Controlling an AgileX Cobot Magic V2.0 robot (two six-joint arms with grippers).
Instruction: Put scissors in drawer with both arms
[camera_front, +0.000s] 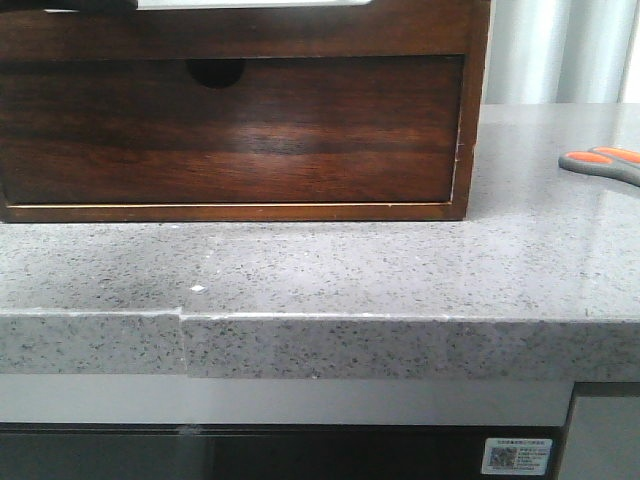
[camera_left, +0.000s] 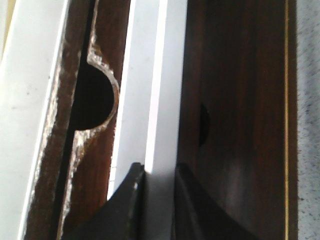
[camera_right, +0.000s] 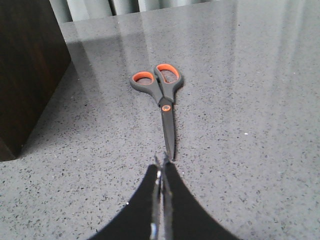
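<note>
The scissors (camera_right: 165, 107), grey-handled with orange loops, lie flat on the grey counter with the blades pointing at my right gripper (camera_right: 162, 164). That gripper is shut and empty, its tips just short of the blade tip. In the front view only the scissors' handles (camera_front: 603, 163) show, at the far right edge. The drawer (camera_front: 230, 130) is pushed in, its finger notch (camera_front: 215, 72) in the top edge. My left gripper (camera_left: 159, 167) has its fingers on both sides of a pale strip beside the drawer front (camera_left: 240, 125). Part of my left gripper appears at the top left of the front view.
The wooden box frame (camera_front: 475, 100) surrounds the drawer, and its dark side (camera_right: 25, 65) stands left of the scissors. The speckled counter ends at a front edge (camera_front: 400, 345). Another notched wooden board (camera_left: 102, 95) shows in the left wrist view.
</note>
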